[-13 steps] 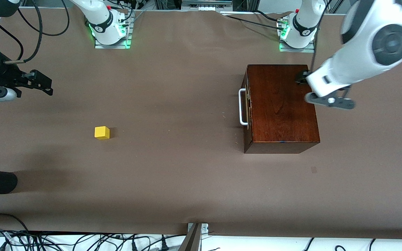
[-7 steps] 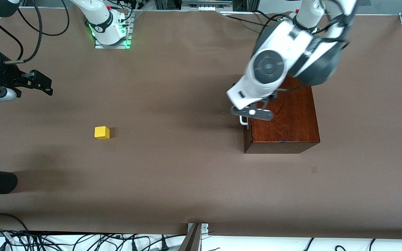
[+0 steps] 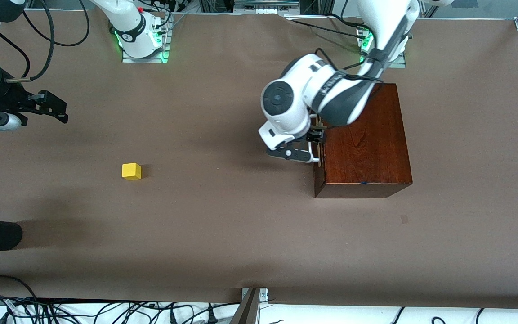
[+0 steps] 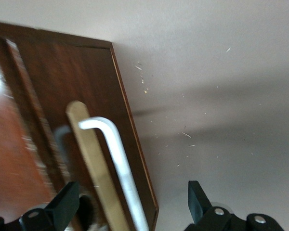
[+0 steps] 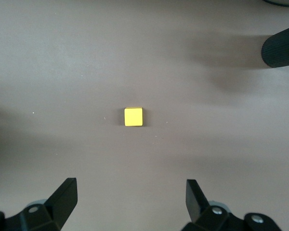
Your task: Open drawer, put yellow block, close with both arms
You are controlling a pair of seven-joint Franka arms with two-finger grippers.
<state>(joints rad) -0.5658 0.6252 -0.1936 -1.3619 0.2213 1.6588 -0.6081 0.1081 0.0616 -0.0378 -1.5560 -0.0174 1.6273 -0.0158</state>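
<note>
1. Right gripper [image 3: 56, 108]: one, at the right arm's end of the counter [image 3: 223, 234], held above it; the arm waits. Its two fingers [image 5: 65, 197] stand wide apart, holding nothing.
2. Yellow block [image 3: 131, 171]: one small cube, resting on the bare counter, nearer to the front camera than the right gripper and well apart from the box. The right wrist view shows it lying ahead of the spread fingers, untouched.
3. Left gripper [image 3: 315, 143]: one, reaching down in front of the drawer [image 4: 53, 110]. Its two fingers [image 4: 197, 197] are open; in the left wrist view the handle sits between them, ungripped.
4. Handle [image 4: 118, 159]: one white U-shaped bar on the dark drawer front, largely hidden by the left arm in the front view.
5. Box [image 3: 367, 148]: one glossy dark wooden box, toward the left arm's end of the counter. The drawer front sits flush with it.
</note>
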